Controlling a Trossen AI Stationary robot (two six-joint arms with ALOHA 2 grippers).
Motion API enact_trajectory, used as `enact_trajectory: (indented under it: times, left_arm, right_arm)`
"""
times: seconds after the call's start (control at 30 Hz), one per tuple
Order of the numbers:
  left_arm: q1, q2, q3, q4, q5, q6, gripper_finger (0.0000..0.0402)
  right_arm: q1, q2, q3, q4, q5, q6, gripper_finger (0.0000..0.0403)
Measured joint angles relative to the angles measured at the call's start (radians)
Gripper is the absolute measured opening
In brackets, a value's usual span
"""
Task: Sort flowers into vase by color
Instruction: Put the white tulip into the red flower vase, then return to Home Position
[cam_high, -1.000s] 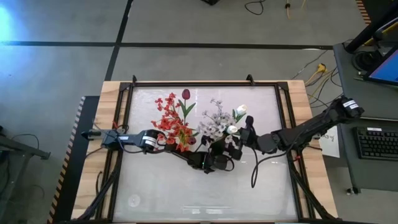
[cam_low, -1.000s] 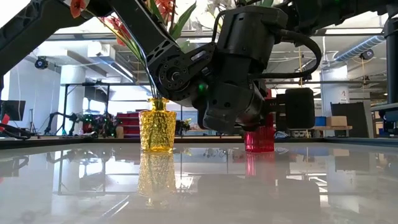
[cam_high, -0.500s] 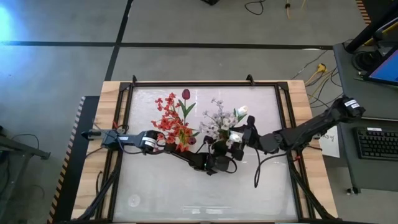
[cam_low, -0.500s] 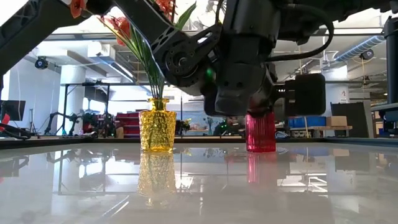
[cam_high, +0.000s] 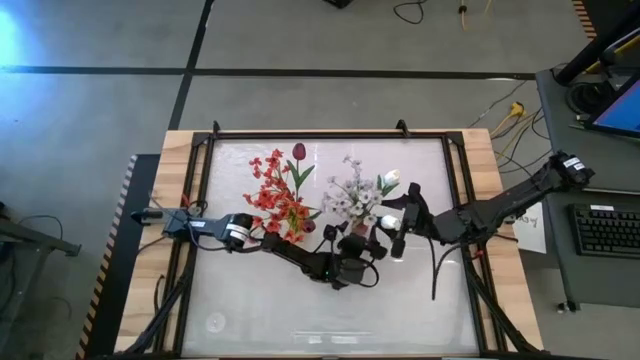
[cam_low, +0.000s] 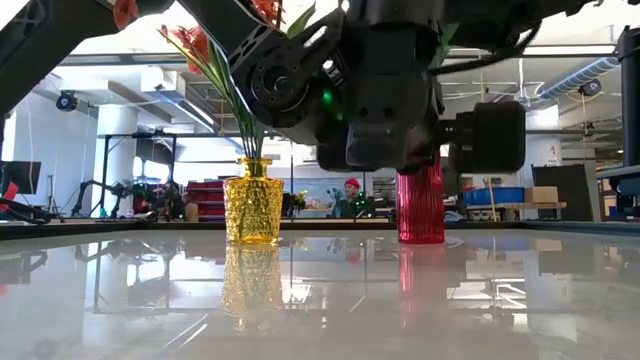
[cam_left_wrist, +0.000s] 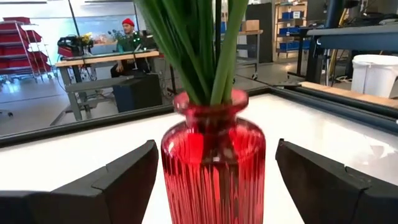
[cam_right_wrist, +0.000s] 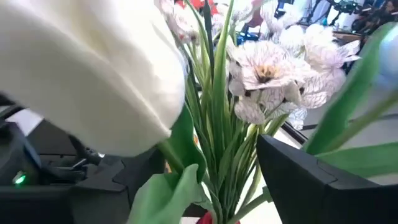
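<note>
Flanking red vase (cam_left_wrist: 212, 163), left jaws (cam_left_wrist: 214, 180) spread, not touching | right jaws (cam_high: 397, 232) spread beside white flowers (cam_high: 358, 192) in that vase | red flowers (cam_high: 277, 195) in yellow vase (cam_low: 251, 211) | both on worktop (cam_high: 300, 310)

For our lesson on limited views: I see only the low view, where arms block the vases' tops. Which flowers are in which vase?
Observer: White flowers stand in the red vase, red-orange flowers in the yellow vase.
Operator: Is the left hand gripping the red vase?
Observer: No; the left hand is open, a gap each side.
Operator: And the right hand?
Observer: The right hand is beside the white flowers, a white tulip bud near its camera.
</note>
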Motion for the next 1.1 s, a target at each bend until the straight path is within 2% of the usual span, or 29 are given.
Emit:
enact_trajectory:
  times: [0.17, 0.4, 0.53, 0.63, 0.87, 1.1]
  left_arm:
    - [-0.022, -0.003, 0.0, 0.136, -0.017, 0.148, 0.0311]
    - [-0.065, -0.005, 0.0, 0.432, -0.019, 0.405, 0.0311]
    - [-0.104, -0.005, 0.0, 0.645, -0.019, 0.612, 0.0311]
    - [-0.15, -0.006, 0.0, 0.854, -0.001, 0.838, 0.0311]
    - [-0.281, -0.075, 0.044, 0.837, 0.055, 1.144, 0.0311]
    - [-0.418, -0.091, 0.247, 0.837, 0.197, 1.458, 0.0305]
  right_arm:
    - [0.021, -0.033, 0.0, 0.0, -0.001, -0.003, 0.0258]
    - [0.057, -0.087, 0.0, 0.0, -0.021, -0.002, 0.0275]
    - [0.086, -0.126, 0.0, 0.001, -0.022, -0.002, 0.0279]
    - [0.111, -0.157, 0.0, -0.001, -0.022, -0.002, 0.0277]
    - [0.177, -0.225, 0.002, 0.002, -0.021, -0.003, 0.0276]
    - [0.22, -0.281, 0.002, -0.001, -0.019, -0.038, 0.0272]
